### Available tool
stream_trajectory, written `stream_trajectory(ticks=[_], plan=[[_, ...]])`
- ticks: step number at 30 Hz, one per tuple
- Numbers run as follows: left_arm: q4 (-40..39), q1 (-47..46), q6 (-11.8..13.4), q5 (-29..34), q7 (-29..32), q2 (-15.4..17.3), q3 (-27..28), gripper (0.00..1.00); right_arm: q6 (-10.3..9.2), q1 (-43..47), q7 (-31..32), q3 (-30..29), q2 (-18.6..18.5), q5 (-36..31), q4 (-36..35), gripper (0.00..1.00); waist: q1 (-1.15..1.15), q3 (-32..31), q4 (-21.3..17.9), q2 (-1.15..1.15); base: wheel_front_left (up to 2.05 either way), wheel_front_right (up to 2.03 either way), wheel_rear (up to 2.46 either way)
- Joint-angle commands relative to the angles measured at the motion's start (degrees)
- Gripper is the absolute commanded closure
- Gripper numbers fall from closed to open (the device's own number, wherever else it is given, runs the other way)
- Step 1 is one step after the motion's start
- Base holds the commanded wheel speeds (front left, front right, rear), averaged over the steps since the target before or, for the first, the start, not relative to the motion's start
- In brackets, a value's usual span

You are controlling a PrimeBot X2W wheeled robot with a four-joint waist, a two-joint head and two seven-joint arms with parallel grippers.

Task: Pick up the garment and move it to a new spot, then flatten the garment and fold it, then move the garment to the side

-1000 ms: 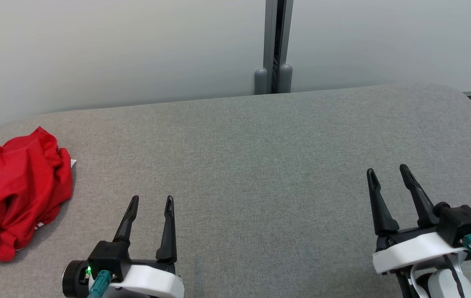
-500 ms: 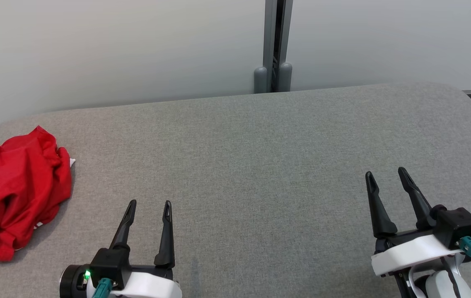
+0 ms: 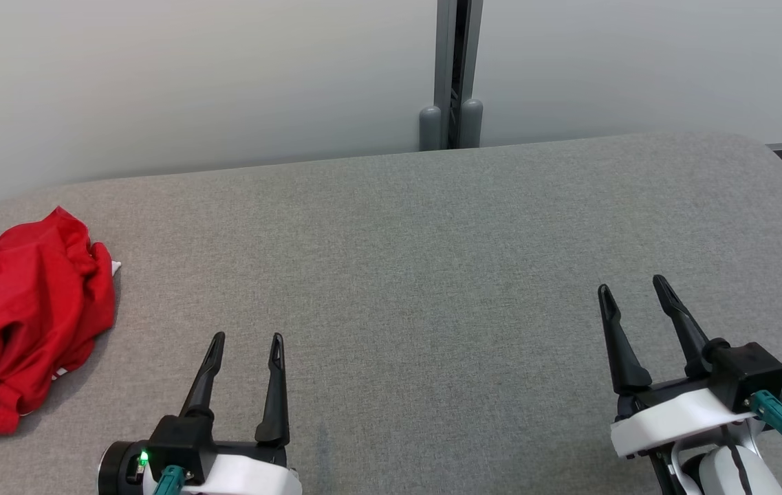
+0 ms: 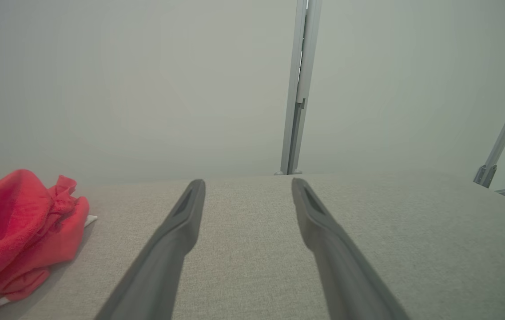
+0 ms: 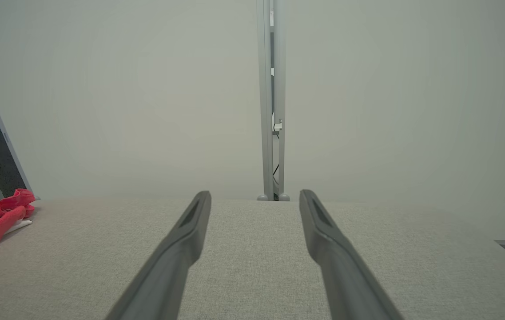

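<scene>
The grey surface (image 3: 432,261) is open from its middle to its right edge, so the left tool (image 3: 247,338) and the right tool (image 3: 630,284), both with jaws apart, have free room ahead and between them. A crumpled red garment (image 3: 19,323) takes up the left edge. Past the far edge, a pale wall (image 3: 191,82) and a metal post (image 3: 452,69) block the way.

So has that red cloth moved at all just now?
No. The red garment keeps its place by the left edge of the table; only the camera shifted.
</scene>
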Motion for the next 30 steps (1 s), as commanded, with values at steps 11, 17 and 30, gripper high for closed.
stream_trajectory(ticks=[11,17,30], plan=[[0.51,0.1,-0.21,-0.48,-0.23,0.19,0.02,0.0,0.0,-0.12,-0.32,-0.34,-0.37,0.84,0.38,0.0,0.0,0.03,-0.11,0.0,0.0,0.0,0.0],[0.62,0.01,-0.36,-0.32,-0.23,0.19,0.01,0.0,0.0,-0.24,-0.31,-0.38,-0.37,1.15,0.51,0.0,0.0,-0.15,-0.09,0.0,0.0,0.0,0.0],[1.01,-0.52,-0.62,0.19,-0.22,0.2,-0.08,0.0,0.0,0.54,-0.31,-1.04,-0.36,0.66,0.14,0.0,0.0,-0.18,1.99,0.0,0.0,0.0,0.0]])
